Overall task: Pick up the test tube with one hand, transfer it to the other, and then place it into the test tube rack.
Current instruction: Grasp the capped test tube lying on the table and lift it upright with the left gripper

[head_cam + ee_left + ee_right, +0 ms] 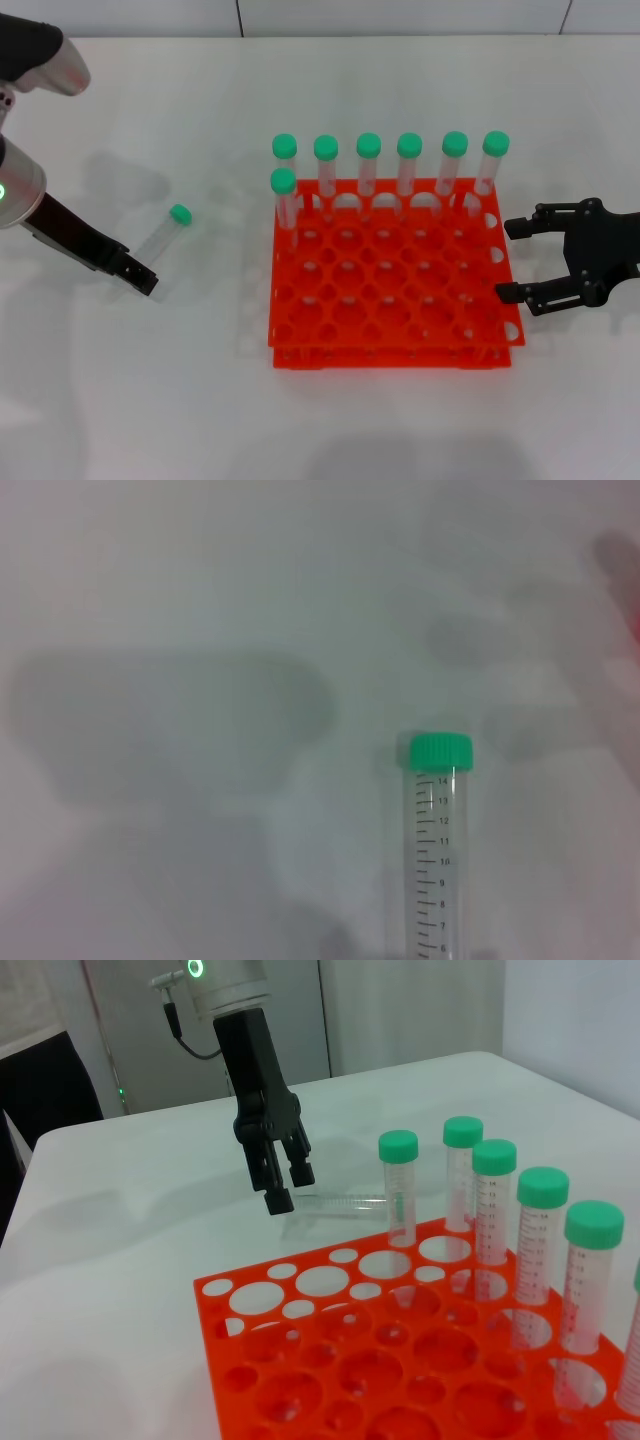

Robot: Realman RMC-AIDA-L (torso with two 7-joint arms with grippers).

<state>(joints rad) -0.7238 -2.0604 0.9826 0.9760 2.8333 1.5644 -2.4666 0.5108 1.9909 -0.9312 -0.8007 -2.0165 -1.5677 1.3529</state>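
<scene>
The test tube [163, 234] lies on the white table left of the rack, its green cap pointing away from me. It also shows in the left wrist view [438, 850] and the right wrist view [340, 1202]. My left gripper [143, 278], on the arm with the green ring, hangs tilted just over the tube's bottom end; in the right wrist view [291, 1188] its fingers stand wide apart and empty. My right gripper [510, 260] is open and empty beside the right edge of the orange test tube rack [390, 345].
Several identical green-capped tubes [409, 165] stand upright along the rack's far row, one more [284, 200] in the second row at its left end. The rack's other holes [300, 1360] hold nothing. White table lies all around.
</scene>
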